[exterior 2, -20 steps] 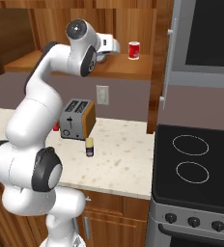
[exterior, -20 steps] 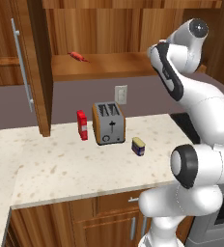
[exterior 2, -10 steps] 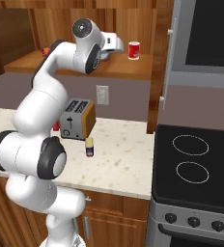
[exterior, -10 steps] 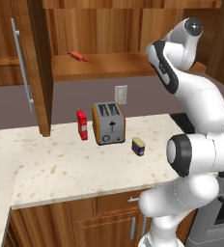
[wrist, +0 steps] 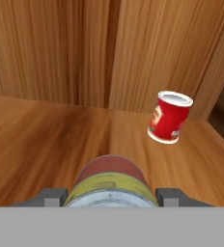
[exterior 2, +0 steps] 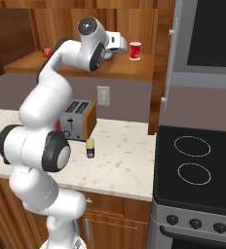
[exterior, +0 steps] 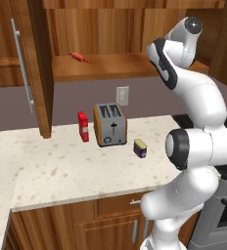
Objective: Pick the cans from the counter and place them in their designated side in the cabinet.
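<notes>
- Room was a warm-wood kitchen: beige speckled counter (exterior: 61, 166) w/ wooden drawers (exterior: 110, 215) under it, grey backsplash w/ a wall outlet (exterior: 122, 95), black stovetop (exterior 2: 197, 165) off to one side.
- On the counter stood a toaster (exterior: 110, 125), a flat upright red carton (exterior: 83, 126) just beside it, and the squat blue-purple can (exterior: 140, 148) w/ yellow top near the toaster's other side, well below the fingers and apart from them.
- Cabinet (exterior: 105, 66) above the counter stood open; its door (exterior: 22, 63) w/ a long vertical metal handle (exterior: 21, 71) swung out to the side.
- Broad cabinet shelf (wrist: 46, 140) ran under the fingers; wood back panels rose straight ahead of them.
- Gripper (wrist: 111, 194) was up inside the cabinet, fingers (wrist: 51, 196) clamped on the round can (wrist: 109, 181), one on either side of it; the can's red label band and yellowish strip filled the gap btwn them.
- Red can (wrist: 169, 117) w/ white rim stood on the shelf ahead of the fingers and off to their right in the hand view, near the cabinet's back corner, apart from the held can.
- A small red item (exterior: 79, 57) lay on the shelf far to the other end, well apart from the fingers; too small to tell what it was.
</notes>
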